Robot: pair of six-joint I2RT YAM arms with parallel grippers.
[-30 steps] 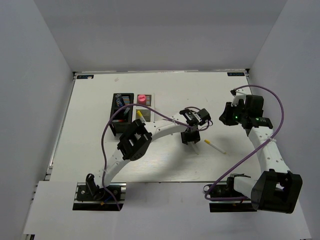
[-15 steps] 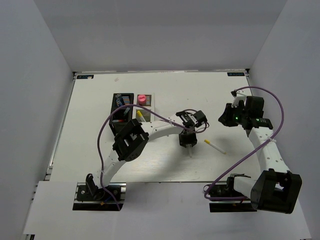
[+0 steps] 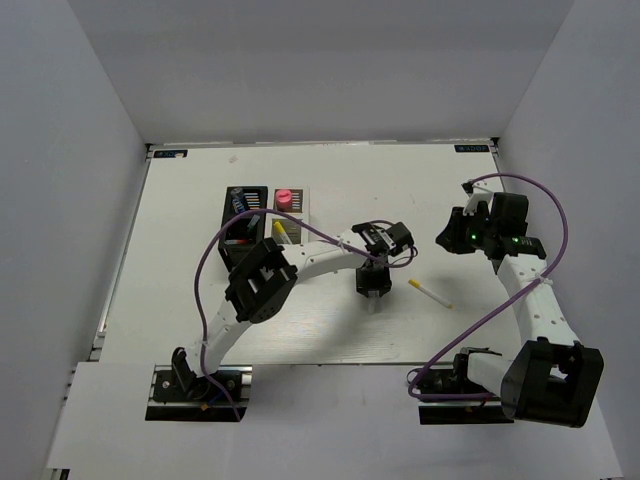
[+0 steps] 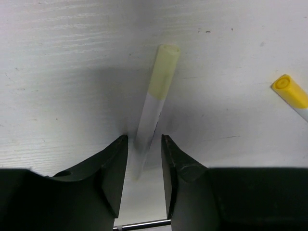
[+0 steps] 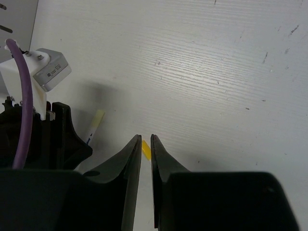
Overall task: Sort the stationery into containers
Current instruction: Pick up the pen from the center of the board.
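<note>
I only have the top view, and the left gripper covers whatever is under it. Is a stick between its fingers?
Observer: Yes. The left wrist view shows a white stick lying flat on the table between the fingers of the left gripper.
Operator: Is it pinched?
Observer: No, a narrow gap shows on each side of it.
Operator: Which end are the fingers at?
Observer: The white end; the pale yellow tip points away from the gripper.

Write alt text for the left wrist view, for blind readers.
Black fingers of the left end effector straddle a white stick with a pale yellow tip, lying on the white table. Another yellow-tipped stick shows at right.
</note>
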